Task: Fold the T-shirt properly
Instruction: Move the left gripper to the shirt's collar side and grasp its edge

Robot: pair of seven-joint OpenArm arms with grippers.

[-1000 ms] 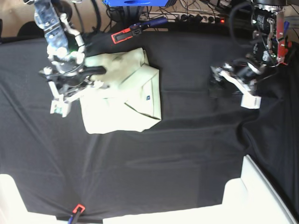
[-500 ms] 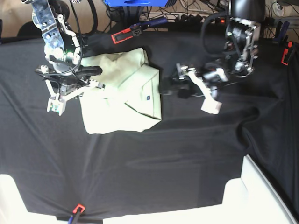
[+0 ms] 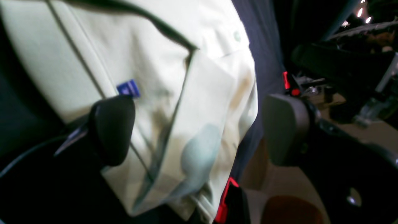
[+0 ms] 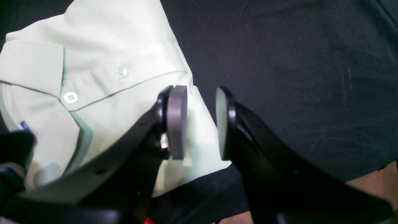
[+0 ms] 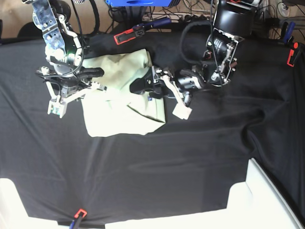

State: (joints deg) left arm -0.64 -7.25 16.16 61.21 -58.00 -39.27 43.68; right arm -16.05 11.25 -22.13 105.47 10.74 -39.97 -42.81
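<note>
Over the T-shirt point(image 5: 125, 98) edge by its blue tag point(image 3: 128, 88), left gripper point(image 5: 151, 86) is spread wide, holding nothing. Right gripper point(image 4: 200, 123) stands narrowly parted, empty; you should catch every layer before closing.

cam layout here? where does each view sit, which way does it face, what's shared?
Base: overhead, looking down on the black table cloth; both arms show, the T-shirt upper left.
Left wrist: on the left arm, looking along the open left gripper at the shirt's blue tag.
Right wrist: on the right arm, looking down past the right gripper at the buttoned collar.
Shared: all three see the T-shirt.
</note>
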